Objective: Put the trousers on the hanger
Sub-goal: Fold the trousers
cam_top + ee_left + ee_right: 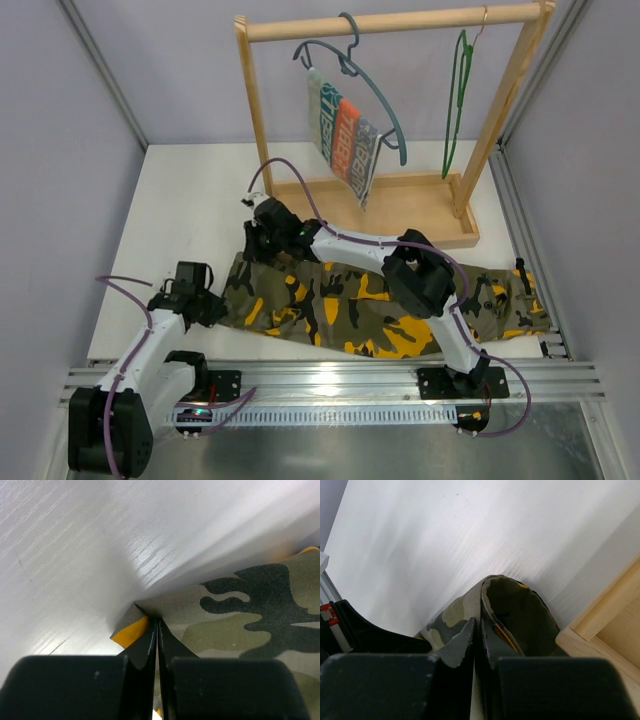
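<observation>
Both grips are pinched shut on the trousers [350, 310], spread along the bench's [190, 200] near edge: left end effector [156, 622] at their left end, right end effector [476, 622] at the far edge. The hanger [457, 100] hangs on the rack [400, 22], far right.

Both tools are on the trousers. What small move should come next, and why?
Probably open the left tool and re-grip the trousers, while the right tool keeps its hold. The left tool and right tool are each shut on an edge of the trousers, which lie flat on the table, while the green hanger hangs on the rack.
</observation>
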Robot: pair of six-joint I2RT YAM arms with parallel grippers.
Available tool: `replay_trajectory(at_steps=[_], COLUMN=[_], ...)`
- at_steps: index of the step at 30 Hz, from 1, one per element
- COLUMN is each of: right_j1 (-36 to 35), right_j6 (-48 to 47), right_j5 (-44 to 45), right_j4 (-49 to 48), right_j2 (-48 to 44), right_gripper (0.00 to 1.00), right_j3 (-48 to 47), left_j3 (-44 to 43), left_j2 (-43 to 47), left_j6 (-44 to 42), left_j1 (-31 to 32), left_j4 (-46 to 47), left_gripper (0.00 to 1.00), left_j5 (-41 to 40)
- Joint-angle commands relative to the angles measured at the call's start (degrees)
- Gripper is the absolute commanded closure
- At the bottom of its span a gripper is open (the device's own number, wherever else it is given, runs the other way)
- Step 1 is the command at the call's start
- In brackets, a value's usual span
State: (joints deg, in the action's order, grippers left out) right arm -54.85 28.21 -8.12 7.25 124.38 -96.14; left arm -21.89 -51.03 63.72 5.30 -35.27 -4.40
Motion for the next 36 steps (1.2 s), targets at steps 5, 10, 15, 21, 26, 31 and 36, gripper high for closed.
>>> replay_trajectory(at_steps=[5,10,15,21,26,31,36], right_j1=[1.5,1.24,0.01,-0.79,-0.96,-0.96,-0.96], right_j6=[-1.66,-1.58,1.23,1.41,0.45,0.88,1.24], right_j5=[-0.67,-3.91,-6.03,-5.07,-3.22,-2.78,-1.73], right_j4=[-0.57,-1.62,0.14,-0.65,0.04,-0.56,0.14], right_j2=[-8.26,-17.84,-25.75,-34.53,-38.15,-40.17,-43.16], right_gripper=[0.61,0.46,0.41,0.4,0.4,0.4,0.4], right_j3=[0.41,9.73,17.64,26.52,31.09,33.56,36.19], left_j3=[-6.31,-19.12,-21.88,-19.24,-17.75,-12.4,-11.33], left_j2=[0.14,-0.39,-2.14,-9.7,-11.91,-12.87,-16.56], left_j6=[0.61,-2.45,-12.63,-17.75,-21.09,-20.57,-20.4], left_j1=[0.33,0.32,0.32,0.24,0.24,0.24,0.32], left_j4=[-10.51,-16.41,-8.54,-0.77,0.9,5.02,5.12], left_gripper=[0.86,0.5,0.35,0.35,0.35,0.4,0.45], left_j5=[-4.11,-10.35,-6.61,3.25,5.81,6.51,2.66])
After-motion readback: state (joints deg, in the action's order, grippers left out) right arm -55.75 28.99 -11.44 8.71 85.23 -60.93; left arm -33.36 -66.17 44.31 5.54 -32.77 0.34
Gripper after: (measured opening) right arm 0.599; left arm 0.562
